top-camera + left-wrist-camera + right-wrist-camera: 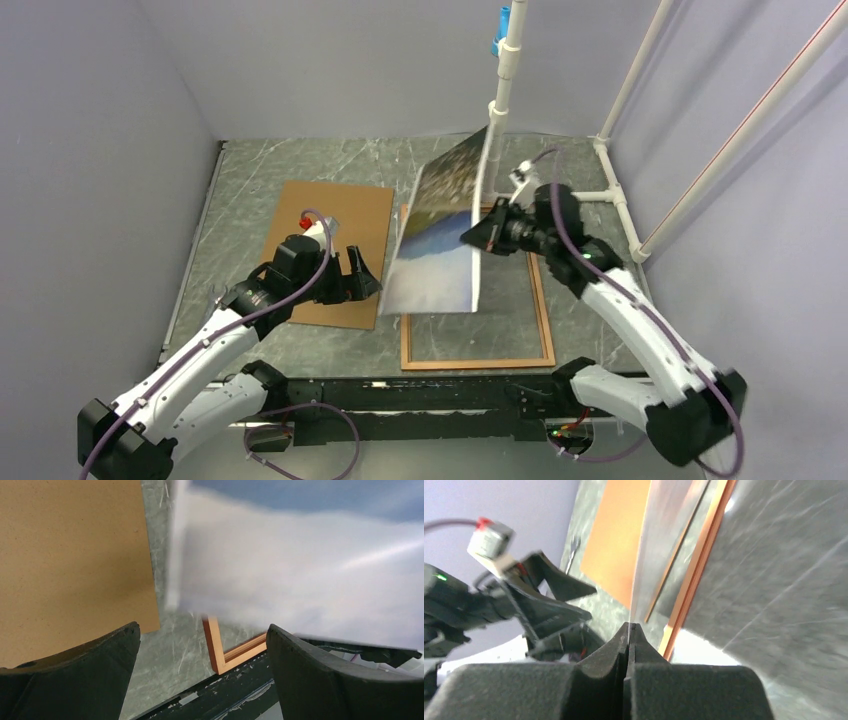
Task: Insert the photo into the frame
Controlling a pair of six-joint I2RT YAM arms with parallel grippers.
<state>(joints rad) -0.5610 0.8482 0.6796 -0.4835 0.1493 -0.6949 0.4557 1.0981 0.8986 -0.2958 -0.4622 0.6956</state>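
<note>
Right gripper (pixel 478 236) was clamped tight on the photo (pixel 440 235), pinching its right edge, and the sheet stood up steeply, tilted, picture side turned toward the left arm. Its own wrist camera told it best: both fingers (pixel 599 680) were pressed together at the tips, with the sheet running out of them edge-on as a thin bright sliver. That view gave nothing of the print. The overhead view did: meadow at the far end, blue hills in the middle, pale sky nearest the arms.

Beneath the sheet lay the frame (pixel 478 362), flat on the surface (pixel 260 180). The photo's lower edge hung over the frame's left rail, and whether it touched, no view could settle.

Over on the other side, the left gripper (pixel 362 275) had its jaws wide apart, holding nothing, poised just beside the photo's left edge. Its wrist camera looked out between two dark fingers (pixel 100 670) and caught what the overhead view also showed: the frame's near left corner peeking out below the blurred pale sheet.

Left of that, the brown backing board (pixel 330 230) lay flat, just beside the frame with a strip of surface between them. From above, the left gripper hung over the board's near right corner. At the far side, a white pipe stand (pixel 505 70) rose behind the photo.
</note>
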